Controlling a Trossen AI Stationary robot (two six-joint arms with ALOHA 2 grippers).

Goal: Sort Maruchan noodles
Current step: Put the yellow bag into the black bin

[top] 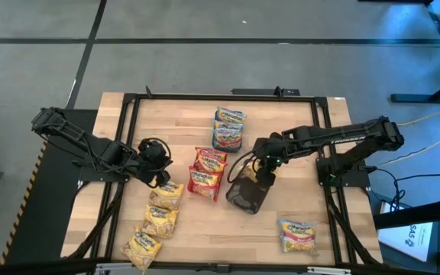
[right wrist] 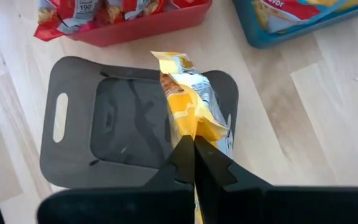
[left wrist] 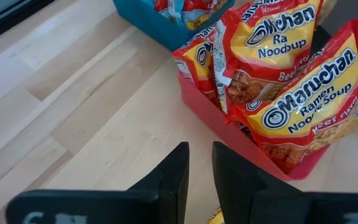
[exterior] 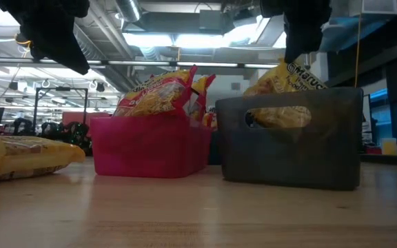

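My right gripper (top: 264, 173) is shut on a yellow-orange noodle packet (right wrist: 188, 102) above the grey tray (top: 248, 195). The pink tray (exterior: 150, 148) holds red packets (left wrist: 303, 106), standing on edge. Behind it, the teal tray (top: 229, 130) carries blue-and-pink packets. Three yellow packets (top: 161, 220) lie flat in a row at the table's near left. My left gripper (top: 156, 165) hovers over the farthest of them, its fingers (left wrist: 178, 171) narrowly open and holding nothing. One blue-and-pink packet (top: 298, 235) lies near right. My right gripper pinches the yellow packet by one end (right wrist: 194, 134) between its two fingers, coming from above and pointing down. The packet hangs upright below the fingers. Its lower part is inside the grey tray and shows through the handle slot (exterior: 280, 117).
The three trays sit close together mid-table, the grey one (exterior: 336, 138) nearest the right arm. A dark frame (top: 128, 99) borders the wooden top. Bare wood lies between the yellow row and the grey tray and along the near edge.
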